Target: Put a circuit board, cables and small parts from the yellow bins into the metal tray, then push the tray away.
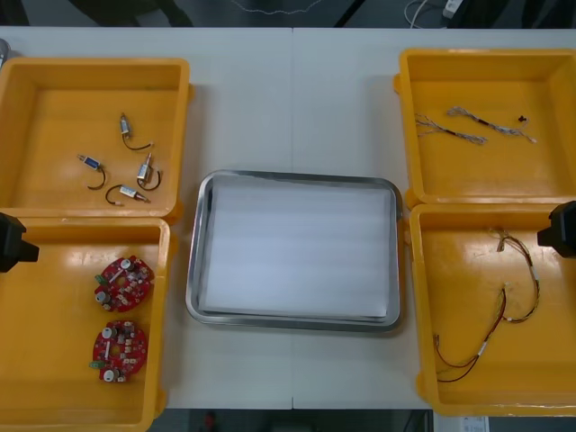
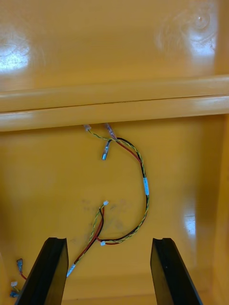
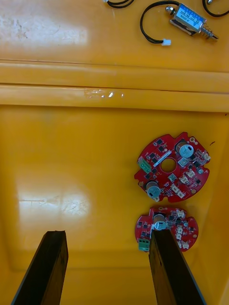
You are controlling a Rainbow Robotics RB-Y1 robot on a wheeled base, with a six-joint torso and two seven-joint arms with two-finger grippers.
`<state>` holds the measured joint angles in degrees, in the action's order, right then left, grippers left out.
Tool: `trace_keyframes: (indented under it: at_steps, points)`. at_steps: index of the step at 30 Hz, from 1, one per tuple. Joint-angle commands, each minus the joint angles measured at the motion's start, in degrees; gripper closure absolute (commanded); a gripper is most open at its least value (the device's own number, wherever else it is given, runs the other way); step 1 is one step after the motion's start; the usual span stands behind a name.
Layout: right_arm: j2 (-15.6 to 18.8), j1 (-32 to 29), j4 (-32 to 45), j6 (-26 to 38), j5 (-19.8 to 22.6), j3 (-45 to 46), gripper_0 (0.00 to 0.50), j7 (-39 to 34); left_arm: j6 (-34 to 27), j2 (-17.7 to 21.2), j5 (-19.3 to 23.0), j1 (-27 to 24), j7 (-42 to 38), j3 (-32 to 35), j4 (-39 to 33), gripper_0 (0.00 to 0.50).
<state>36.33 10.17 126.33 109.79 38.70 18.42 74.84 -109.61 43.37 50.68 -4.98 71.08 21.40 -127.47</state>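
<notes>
Shiny round-cornered metal tray (image 1: 292,176), white inside, sits between glossy yellow bins (image 1: 180,90). Left gripper (image 3: 107,233) is spread, two round red circuit boards (image 3: 171,167) by one finger. Right gripper (image 2: 109,240) is spread too, red-and-yellow cable (image 2: 145,186) looped beyond its fingers.

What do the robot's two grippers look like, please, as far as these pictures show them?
The left gripper has two plain black fingers: flat, straight-sided bars with squared-off tips, matte and unmarked. The right gripper has the same kind of fingers. In the front view both show as blocky black housings at the sides; no cables or labels can be made out on them.
</notes>
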Motion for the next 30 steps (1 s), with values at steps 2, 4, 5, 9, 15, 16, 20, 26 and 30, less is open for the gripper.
trace_keyframes:
  at_steps: [2, 4, 5, 9, 15, 16, 20, 26, 30]
  points:
    - [1.47, 0.2, 2.08, 0.21, 1.64, 0.92, 0.0, 0.92, -0.39, -0.31, -1.29, 0.85, 4.86, -2.33, -0.32, 0.0]
    - [1.47, 0.11, 1.99, 0.21, 1.38, 0.92, 0.0, 1.1, -0.39, -0.31, -1.9, 0.85, 4.51, -3.56, -0.32, 0.0]
    - [1.47, -0.06, 2.08, 0.21, 1.21, 1.01, 0.0, 1.1, -0.34, -0.31, -2.17, 0.85, 4.33, -4.18, -0.32, 0.0]
    - [1.47, -1.12, 2.08, 0.21, 0.33, 1.01, 0.0, 1.54, 0.45, -0.31, -2.96, 0.94, 3.81, -6.37, -0.32, 0.0]
    - [1.73, -4.28, 1.46, -0.54, 0.33, 0.92, 0.0, 1.8, 2.12, -0.31, -4.36, 1.03, 2.22, -10.07, -0.15, 0.0]
    - [1.64, -4.81, 1.03, -1.5, 0.41, 0.83, 0.0, 1.89, 2.56, -0.31, -4.63, 1.03, 1.87, -10.68, 0.03, 0.0]
    - [1.64, -6.48, -0.73, -5.11, 0.59, 0.48, 0.0, 2.24, 4.76, -0.31, -6.3, 1.2, -1.03, -13.58, 0.11, 0.0]
    - [1.64, -8.41, -4.07, -10.65, 0.59, -0.31, 0.0, 3.29, 8.1, -0.31, -10.16, 1.2, -4.81, -18.42, 0.55, 0.0]
    - [1.73, -9.2, -7.24, -14.6, 0.15, -1.45, 0.0, 4.26, 10.74, -0.31, -10.52, 1.2, -5.07, -19.91, 3.19, 0.0]
